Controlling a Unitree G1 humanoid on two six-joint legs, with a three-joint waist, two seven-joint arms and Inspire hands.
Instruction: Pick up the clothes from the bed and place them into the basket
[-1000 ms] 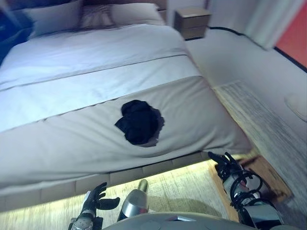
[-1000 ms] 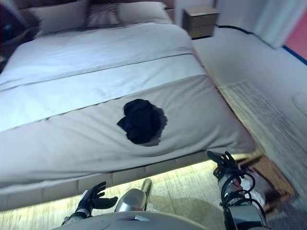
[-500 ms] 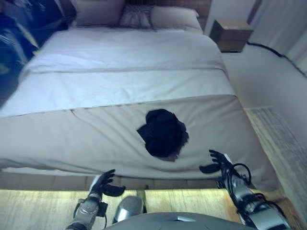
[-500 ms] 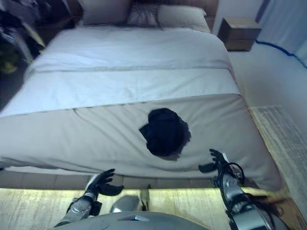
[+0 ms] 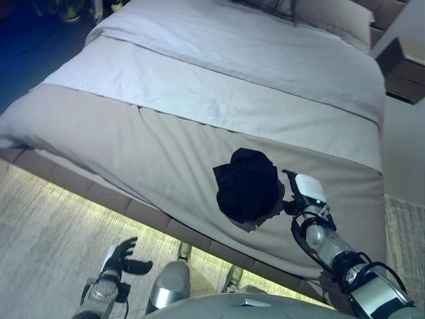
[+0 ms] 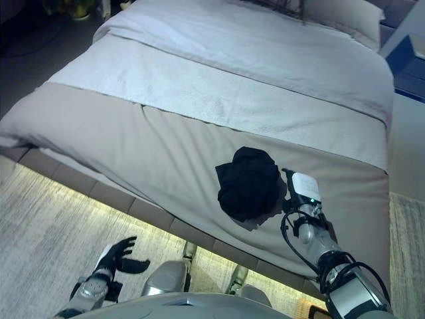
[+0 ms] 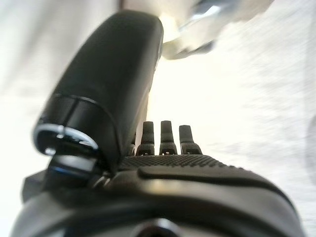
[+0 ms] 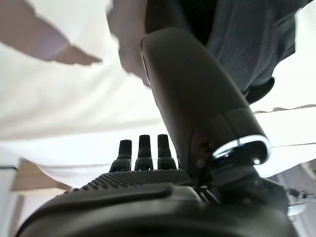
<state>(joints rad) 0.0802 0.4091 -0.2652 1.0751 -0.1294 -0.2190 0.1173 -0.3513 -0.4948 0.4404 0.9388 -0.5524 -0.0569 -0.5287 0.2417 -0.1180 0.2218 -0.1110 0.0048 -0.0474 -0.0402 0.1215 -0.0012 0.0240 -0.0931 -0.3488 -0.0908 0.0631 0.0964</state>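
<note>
A crumpled black garment [image 5: 247,184] lies on the beige cover at the foot of the bed [image 5: 133,146]. My right hand [image 5: 304,195] is over the cover just to the right of the garment, close to its edge, with fingers straight and open. In the right wrist view the dark cloth [image 8: 247,39] shows past the thumb [image 8: 197,98], and nothing is held. My left hand [image 5: 118,258] hangs low over the floor in front of the bed, open and empty.
A white sheet [image 5: 219,100] covers the middle of the bed, with pillows [image 5: 332,13] at its head. A wooden nightstand [image 5: 406,78] stands at the far right. A pale rug [image 5: 46,226] lies in front of the bed's lit base.
The camera has swung, so the whole bed sits differently in view. My right hand has come up from the bed's edge to beside the black garment. The left hand stays low.
</note>
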